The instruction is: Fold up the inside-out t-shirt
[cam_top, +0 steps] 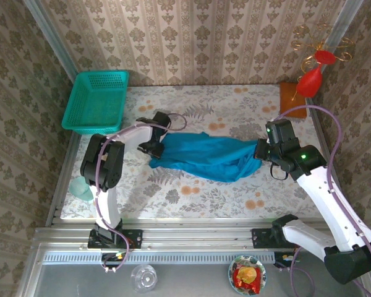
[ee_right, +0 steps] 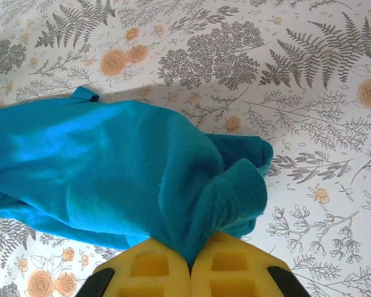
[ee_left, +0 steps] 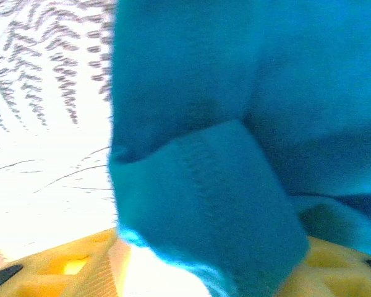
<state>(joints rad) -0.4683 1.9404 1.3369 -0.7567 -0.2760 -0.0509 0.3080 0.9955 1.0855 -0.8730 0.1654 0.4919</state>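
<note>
The inside-out t-shirt [cam_top: 204, 158] is a bright blue bundle stretched across the middle of the table between my two grippers. My left gripper [cam_top: 152, 146] is at the shirt's left end. In the left wrist view its yellow fingers [ee_left: 62, 266] stand well apart, and a fold of the t-shirt [ee_left: 235, 124] hangs between them, nearer the right finger; the left gripper [ee_left: 204, 275] is open. My right gripper [cam_top: 260, 151] is at the shirt's right end. In the right wrist view the right gripper [ee_right: 190, 263] is shut on a bunched, ribbed edge of the t-shirt [ee_right: 99, 167].
A teal mesh basket [cam_top: 98, 100] sits at the back left corner. A red ornament [cam_top: 311, 79] hangs above an orange block [cam_top: 292, 98] at the back right. A pale green thing [cam_top: 81, 187] lies just inside the left edge. Floral tabletop [cam_top: 191, 195] lies in front of the shirt.
</note>
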